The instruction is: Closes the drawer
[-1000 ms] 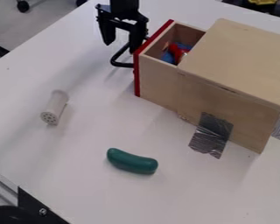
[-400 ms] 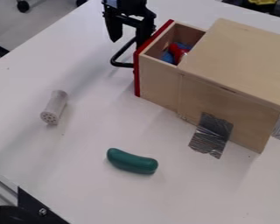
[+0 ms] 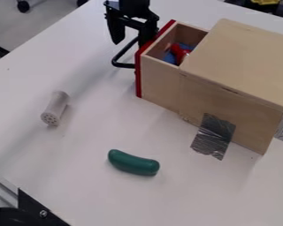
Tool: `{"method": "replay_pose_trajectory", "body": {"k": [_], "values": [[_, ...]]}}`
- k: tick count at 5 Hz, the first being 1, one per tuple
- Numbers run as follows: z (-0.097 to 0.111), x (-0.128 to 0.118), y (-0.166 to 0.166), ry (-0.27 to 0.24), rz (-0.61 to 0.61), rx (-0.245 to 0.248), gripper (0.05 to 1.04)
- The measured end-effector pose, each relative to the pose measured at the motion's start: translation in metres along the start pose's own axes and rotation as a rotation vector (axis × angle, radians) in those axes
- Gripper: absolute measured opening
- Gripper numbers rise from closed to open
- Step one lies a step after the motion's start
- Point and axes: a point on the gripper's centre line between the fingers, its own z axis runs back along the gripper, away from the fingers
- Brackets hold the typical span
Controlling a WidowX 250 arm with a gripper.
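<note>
The fingers (image 3: 115,32) are set wide apart and point downward, with a visible gap between them. One stands at the red front panel (image 3: 138,77) of the drawer (image 3: 158,73); contact cannot be confirmed. The black gripper (image 3: 131,40) is positioned above the black bar handle (image 3: 123,65), which projects from the panel. The drawer is partly extended from the wooden housing (image 3: 244,57) and contains a red item (image 3: 178,52) and a blue item (image 3: 170,58). Silver tape (image 3: 213,136) runs from the housing side onto the white bench (image 3: 79,176). A green curved object (image 3: 133,163) lies near the tape. A pale cylinder (image 3: 56,106) with a perforated end lies well apart from the housing.
</note>
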Motion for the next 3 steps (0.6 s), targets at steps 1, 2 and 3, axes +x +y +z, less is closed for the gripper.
{"method": "replay_pose_trajectory", "body": {"k": [1, 2, 3], "values": [[-0.001, -0.0021, -0.0024, 0.011, -0.001, -0.011, 0.999], [0.0038, -0.0034, -0.0051, 0.002, -0.001, -0.015, 0.999], [0.0069, -0.0023, -0.0084, -0.007, -0.008, -0.017, 0.999]]}}
